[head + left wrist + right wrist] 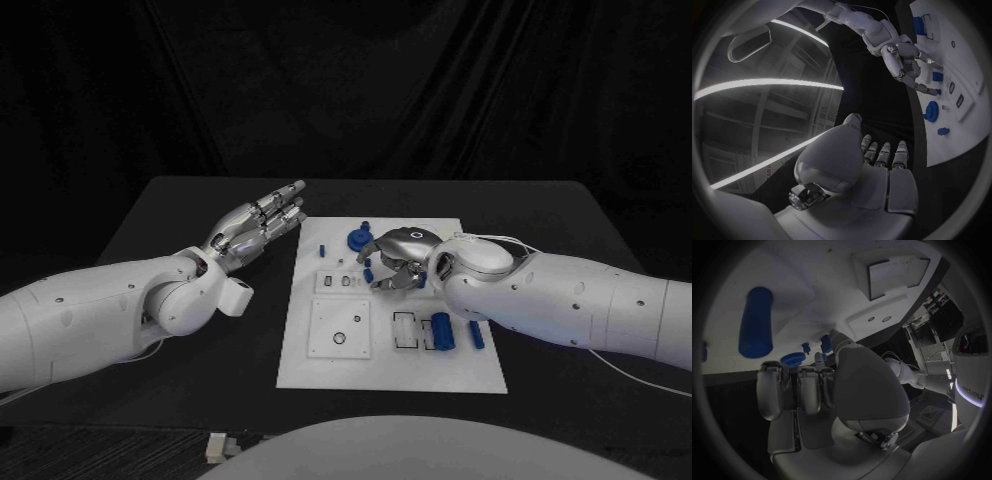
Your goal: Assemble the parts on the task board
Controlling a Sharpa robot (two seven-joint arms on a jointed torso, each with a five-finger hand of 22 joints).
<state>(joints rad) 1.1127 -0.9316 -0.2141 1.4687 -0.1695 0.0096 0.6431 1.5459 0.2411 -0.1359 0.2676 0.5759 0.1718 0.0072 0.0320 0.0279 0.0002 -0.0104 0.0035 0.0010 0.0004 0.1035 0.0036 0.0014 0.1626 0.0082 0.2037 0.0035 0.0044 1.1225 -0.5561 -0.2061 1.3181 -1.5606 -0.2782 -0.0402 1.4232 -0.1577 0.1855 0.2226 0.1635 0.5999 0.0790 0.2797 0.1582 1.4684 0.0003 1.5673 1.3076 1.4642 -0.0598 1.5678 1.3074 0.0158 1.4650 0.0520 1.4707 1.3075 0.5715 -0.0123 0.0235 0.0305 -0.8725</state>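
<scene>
Nearest the robot, blue cylindrical pegs (443, 329) lie on the white rectangular task board (389, 375), their long axes running away from the robot. Just beyond, the right hand (398, 258) hovers curled over small blue parts (356, 240) mid-board; I cannot tell whether it grips one. Farther left, over the black table (173, 215) beside the board, the left hand (260, 224) holds nothing, fingers extended, so the right is nearer.

The right robot hand (400, 262) hangs over the board's (433, 375) middle, among blue parts (441, 329); near board edge lies bare.
</scene>
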